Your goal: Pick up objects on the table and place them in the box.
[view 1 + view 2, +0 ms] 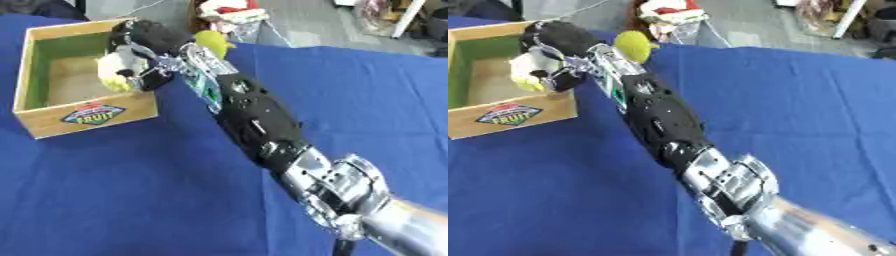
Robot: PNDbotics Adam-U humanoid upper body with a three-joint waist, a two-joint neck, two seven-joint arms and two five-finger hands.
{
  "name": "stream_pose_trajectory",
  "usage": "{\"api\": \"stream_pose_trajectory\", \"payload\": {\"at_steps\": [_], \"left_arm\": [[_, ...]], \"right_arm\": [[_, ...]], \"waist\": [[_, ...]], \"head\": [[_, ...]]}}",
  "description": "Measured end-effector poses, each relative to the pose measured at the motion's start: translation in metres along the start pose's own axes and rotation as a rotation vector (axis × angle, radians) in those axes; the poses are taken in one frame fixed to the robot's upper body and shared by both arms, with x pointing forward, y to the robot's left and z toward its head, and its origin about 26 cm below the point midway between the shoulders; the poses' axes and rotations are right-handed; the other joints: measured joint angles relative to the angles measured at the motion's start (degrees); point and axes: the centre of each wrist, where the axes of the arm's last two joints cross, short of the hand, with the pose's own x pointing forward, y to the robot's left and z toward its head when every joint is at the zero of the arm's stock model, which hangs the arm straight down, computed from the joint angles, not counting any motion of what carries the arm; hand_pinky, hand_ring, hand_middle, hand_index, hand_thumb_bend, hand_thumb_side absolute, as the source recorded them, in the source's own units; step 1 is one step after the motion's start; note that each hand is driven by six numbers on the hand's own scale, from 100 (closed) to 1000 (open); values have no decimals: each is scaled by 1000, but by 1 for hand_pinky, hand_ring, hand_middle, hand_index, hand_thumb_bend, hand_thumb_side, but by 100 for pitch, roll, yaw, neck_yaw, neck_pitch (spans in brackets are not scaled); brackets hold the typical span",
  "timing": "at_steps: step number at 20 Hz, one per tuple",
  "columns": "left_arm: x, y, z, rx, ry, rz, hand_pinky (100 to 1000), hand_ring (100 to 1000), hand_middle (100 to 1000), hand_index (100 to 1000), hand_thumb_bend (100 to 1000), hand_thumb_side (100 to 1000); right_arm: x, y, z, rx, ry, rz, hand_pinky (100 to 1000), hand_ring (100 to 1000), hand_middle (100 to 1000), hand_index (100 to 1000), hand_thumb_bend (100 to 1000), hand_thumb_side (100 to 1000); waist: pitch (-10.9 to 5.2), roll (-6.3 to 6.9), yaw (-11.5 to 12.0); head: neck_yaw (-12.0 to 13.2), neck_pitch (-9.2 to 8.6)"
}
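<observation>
The only legible lettering before me stands on the front wall of the wooden box [87, 122]: a diamond-shaped sticker [93, 114] with the word "FRUIT" in light capitals on a dark blue band. A red field lies above that band and a green one below. The red field seems to carry a smaller line of writing, too blurred for me to read.

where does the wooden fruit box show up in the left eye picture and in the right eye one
Left eye view: the wooden box sits whole in the upper left.
Right eye view: box at the far left, cut off by the edge.
Shared landmark: the box's FRUIT label, just below the right hand.
</observation>
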Motion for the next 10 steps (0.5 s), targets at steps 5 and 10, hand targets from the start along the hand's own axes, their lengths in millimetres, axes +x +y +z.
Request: {"api": "stream_pose_trajectory", "payload": {"at_steps": [5,10], "left_arm": [[0,0,0,-7,0,-3,490,574,556,747,444,327],[0,0,0,-8,0,-4,490,574,556,747,443,327]], "right_arm": [[0,-1,0,-30,39,64,805,837,918,992,183,380],[2,-6,-2,-76,62,76,810,845,933,992,160,378]], "waist": [[0,-2,1],[0,-4,-14]], "head": [[4,-1],[24,-1]]}}
